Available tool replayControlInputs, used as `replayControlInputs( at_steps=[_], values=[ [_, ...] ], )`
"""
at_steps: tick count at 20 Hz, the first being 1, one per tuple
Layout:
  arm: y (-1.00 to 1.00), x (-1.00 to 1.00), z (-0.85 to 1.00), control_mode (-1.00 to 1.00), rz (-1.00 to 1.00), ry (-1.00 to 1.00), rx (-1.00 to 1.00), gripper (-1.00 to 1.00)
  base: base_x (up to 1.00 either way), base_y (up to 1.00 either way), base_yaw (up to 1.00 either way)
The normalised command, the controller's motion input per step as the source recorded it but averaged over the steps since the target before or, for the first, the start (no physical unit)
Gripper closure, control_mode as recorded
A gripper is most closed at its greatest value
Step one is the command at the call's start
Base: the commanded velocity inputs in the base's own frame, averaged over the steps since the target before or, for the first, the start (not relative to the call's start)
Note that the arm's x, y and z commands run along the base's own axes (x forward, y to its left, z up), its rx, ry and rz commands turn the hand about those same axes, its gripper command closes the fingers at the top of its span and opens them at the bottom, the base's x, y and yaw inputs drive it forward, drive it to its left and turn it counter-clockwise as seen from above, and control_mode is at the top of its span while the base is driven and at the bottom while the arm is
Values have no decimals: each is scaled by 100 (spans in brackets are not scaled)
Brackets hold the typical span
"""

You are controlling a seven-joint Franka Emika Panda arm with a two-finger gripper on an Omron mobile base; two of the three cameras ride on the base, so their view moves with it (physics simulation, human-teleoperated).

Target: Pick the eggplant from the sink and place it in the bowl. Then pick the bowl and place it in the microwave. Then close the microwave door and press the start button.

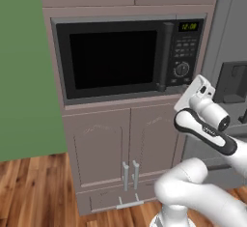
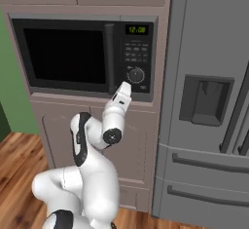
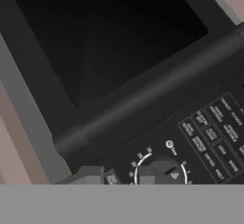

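With the wide black-glass microwave door (image 1: pixel 113 57) standing shut against the large built-in black microwave (image 1: pixel 130 57), the step in hand looks to be pressing the start button, and the white arm's two-finger gripper (image 2: pixel 124 88) is raised toward the lower edge of the button panel (image 2: pixel 136 57), just below the round dial (image 2: pixel 136 74). To do it well, the tip should probably meet the chosen key squarely and push straight in, staying off the dial and the neighbouring keys; which key is start is too small to read. How the jaws stand cannot be told here, since the fingertips are hidden. In the hand view the dial (image 3: pixel 159 170) sits at the bottom edge, the rows of small flat keys (image 3: pixel 214 127) toward the right edge, and the long rounded bar handle (image 3: pixel 152 99) runs diagonally across. The glass is glossy and dark, the frame matte dark grey, the surrounding panelled cabinetry (image 1: pixel 103 144) smooth taupe. The bowl and eggplant are not visible, presumably behind the closed door.
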Motion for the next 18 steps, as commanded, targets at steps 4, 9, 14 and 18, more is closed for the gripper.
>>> replayControlInputs(
  at_steps=[4,9,14,18],
  values=[
    [-14,46,0,-100,0,3,2,100,0,0,0],
    [-23,31,-5,-100,0,1,2,100,0,0,0],
    [-14,32,-15,-100,0,0,0,100,0,0,0],
    [-3,35,-11,-100,0,0,0,100,0,0,0]
  ],
)
